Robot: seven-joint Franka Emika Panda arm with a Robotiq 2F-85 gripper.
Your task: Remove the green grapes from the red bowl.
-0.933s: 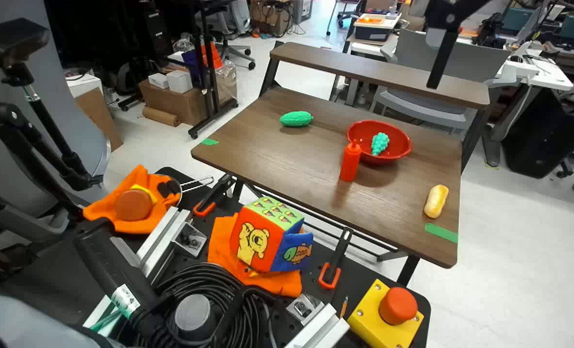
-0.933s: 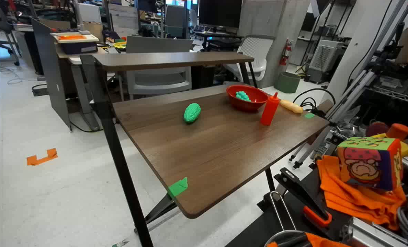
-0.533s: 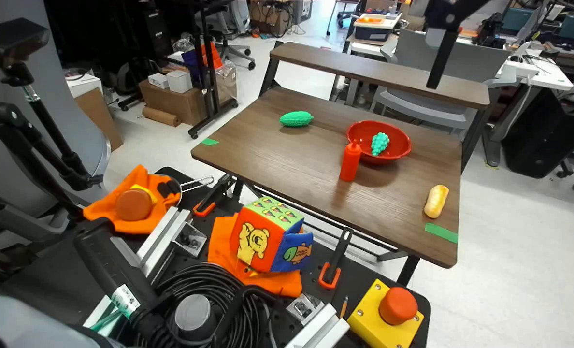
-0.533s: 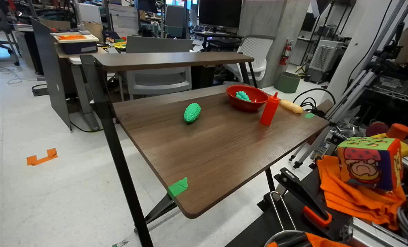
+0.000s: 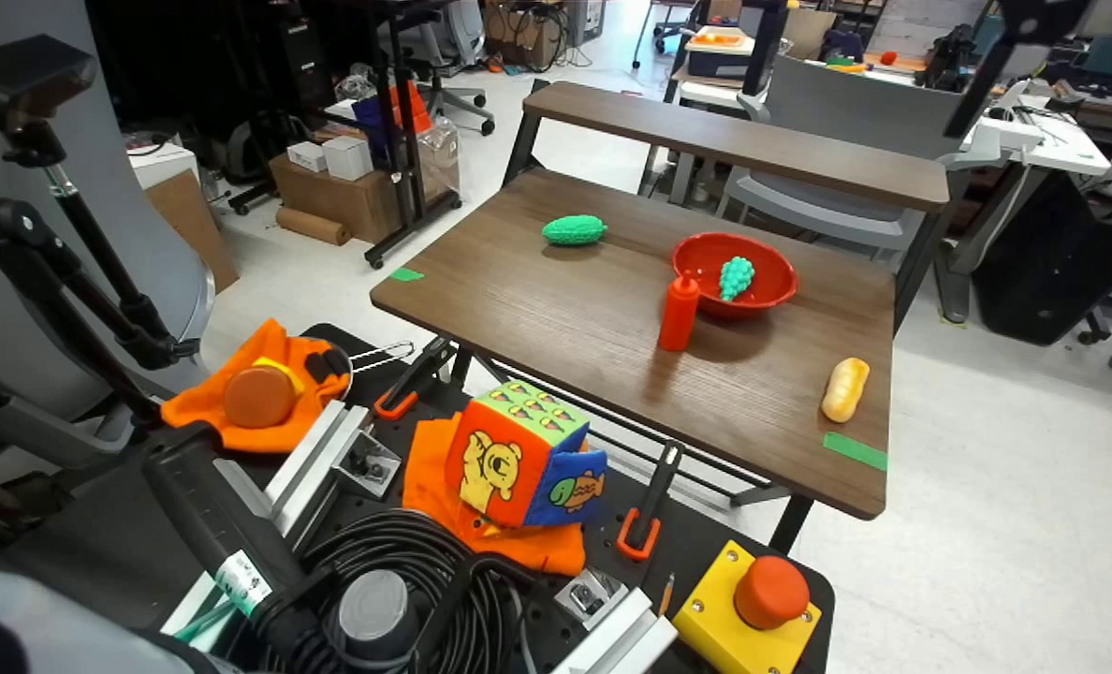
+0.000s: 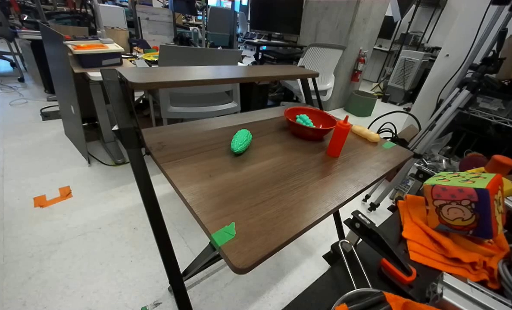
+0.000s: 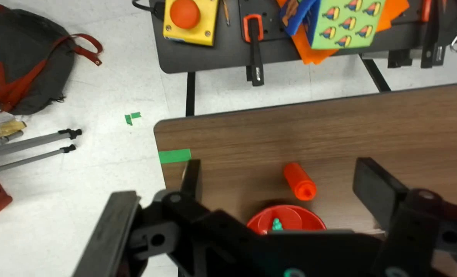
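Note:
The green grapes (image 5: 736, 278) are a small lumpy clump lying inside the red bowl (image 5: 775, 281) on the brown table. The grapes (image 6: 304, 121) and bowl (image 6: 308, 132) show in both exterior views. In the wrist view the gripper body hides the lower part of the bowl (image 7: 308, 221) and most of the grapes (image 7: 277, 224). My gripper (image 7: 278, 173) is open and empty, its fingers wide apart, high above the table. In an exterior view its two dark fingers (image 5: 865, 89) hang at the top, apart from the bowl.
A red squeeze bottle (image 5: 679, 314) stands upright close beside the bowl. A green oval object (image 5: 574, 230) and a yellow bread-like piece (image 5: 844, 389) lie on the table. A raised shelf (image 5: 734, 140) runs along the table's back edge. A cart with a soft cube (image 5: 523, 454) stands in front.
In an exterior view, the single dark finger shape has become two widely separated fingers: the gripper has moved sideways. Dark parts now show at another exterior view's top right corner. The table objects have not moved.

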